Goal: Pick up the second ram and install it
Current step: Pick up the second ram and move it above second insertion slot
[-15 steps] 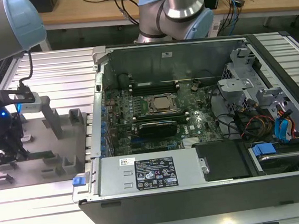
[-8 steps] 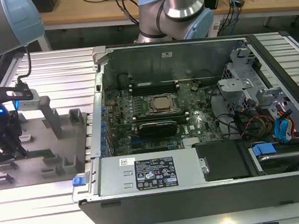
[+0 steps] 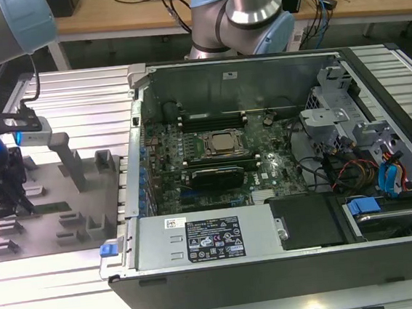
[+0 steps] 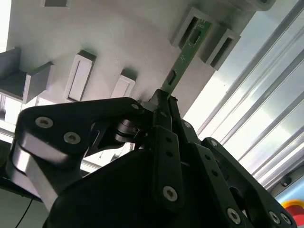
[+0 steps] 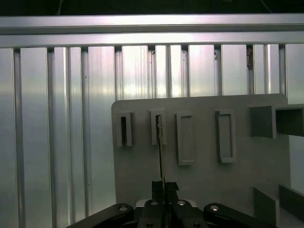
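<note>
Holds the second ram (image 4: 187, 50) by its middle, gripper (image 4: 164, 98) shut flat on both faces (a thin board, so likely taken edge-on to spare the chips). Finds the far end lifted clear above a slot of the grey tray (image 4: 123, 38), stood on edge for the pinch. Shows, farther off in the exterior view, the open computer case (image 3: 375, 87); white label (image 3: 213, 238) there, print unreadable.

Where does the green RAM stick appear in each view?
Exterior view: RAM stick, a green strip above the grey tray, exterior view's left.
Second wrist view: stick runs from above a tray slot into the hand.
First wrist view: stick edge-on, from above the slot to hand.
Shared landmark: grey tray.
</note>
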Controlling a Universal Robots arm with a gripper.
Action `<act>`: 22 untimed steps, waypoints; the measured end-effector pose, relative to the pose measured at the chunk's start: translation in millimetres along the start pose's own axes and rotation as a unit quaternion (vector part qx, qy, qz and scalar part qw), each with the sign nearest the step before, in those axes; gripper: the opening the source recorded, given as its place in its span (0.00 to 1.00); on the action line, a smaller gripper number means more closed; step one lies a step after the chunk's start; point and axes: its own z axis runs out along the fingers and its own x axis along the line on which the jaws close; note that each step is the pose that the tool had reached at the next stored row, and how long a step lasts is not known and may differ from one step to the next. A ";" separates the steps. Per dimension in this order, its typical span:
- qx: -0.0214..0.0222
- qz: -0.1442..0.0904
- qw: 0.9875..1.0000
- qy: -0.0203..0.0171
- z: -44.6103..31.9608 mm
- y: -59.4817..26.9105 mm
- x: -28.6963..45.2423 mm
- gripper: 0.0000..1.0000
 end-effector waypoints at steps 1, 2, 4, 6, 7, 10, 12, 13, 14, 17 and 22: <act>0.000 0.000 1.000 0.000 -3.6 0.0 0.0 0.11; 0.000 0.000 1.000 0.000 -5.8 0.0 -0.1 0.11; 0.000 0.000 1.000 0.000 -9.5 0.0 -0.1 0.11; 0.000 0.000 1.000 0.000 -16.9 0.1 -0.2 0.11; 0.000 0.000 1.000 0.000 -19.8 0.1 -0.2 0.11; 0.000 0.000 1.000 0.000 -26.1 0.1 -0.2 0.11; 0.000 0.000 1.000 0.000 -31.9 0.1 -0.3 0.11; 0.000 0.000 1.000 0.000 -33.5 0.1 -0.3 0.11; 0.000 0.000 1.000 0.000 -36.9 0.2 -0.4 0.11; 0.000 0.000 1.000 0.000 -42.1 0.2 -0.4 0.11; 0.000 0.000 1.000 0.000 -58.1 0.3 -0.6 0.11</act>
